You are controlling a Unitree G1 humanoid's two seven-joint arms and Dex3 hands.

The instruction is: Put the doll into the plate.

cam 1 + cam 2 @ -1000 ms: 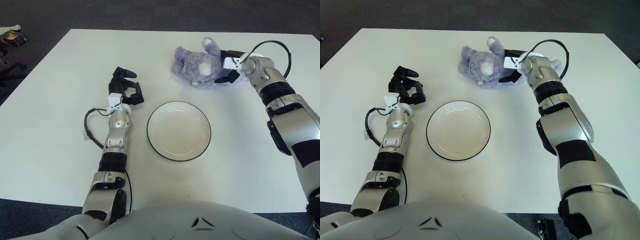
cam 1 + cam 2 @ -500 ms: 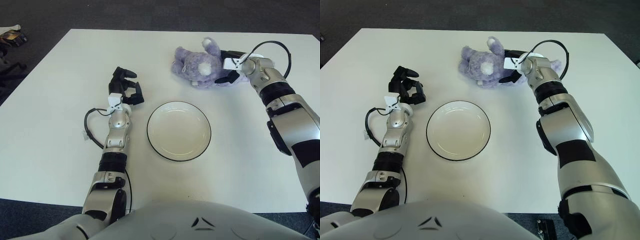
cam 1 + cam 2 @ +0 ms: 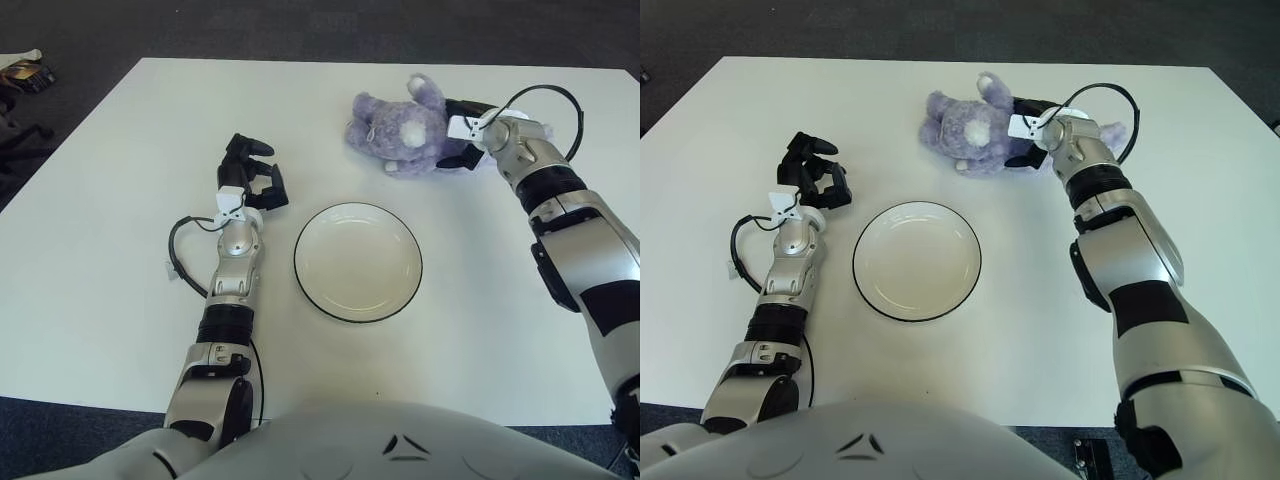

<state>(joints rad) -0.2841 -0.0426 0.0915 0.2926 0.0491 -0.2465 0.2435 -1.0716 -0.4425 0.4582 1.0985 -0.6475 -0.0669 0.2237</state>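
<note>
A purple plush doll point(image 3: 398, 133) with a white snout lies on the white table at the back, right of centre. My right hand point(image 3: 463, 138) is closing on the doll's right side, black fingers around the plush. The white plate point(image 3: 357, 261) with a dark rim sits in the table's middle, nearer than the doll, with nothing in it. My left hand point(image 3: 250, 182) shows left of the plate with its fingers curled, holding nothing.
A black cable point(image 3: 184, 262) loops beside my left forearm. Another cable point(image 3: 560, 105) arcs over my right wrist. The table's far edge point(image 3: 300, 62) runs just behind the doll, with dark floor beyond.
The doll has shifted slightly up and right with my right hand on it, its head tilted more upright. My left arm has not moved.
</note>
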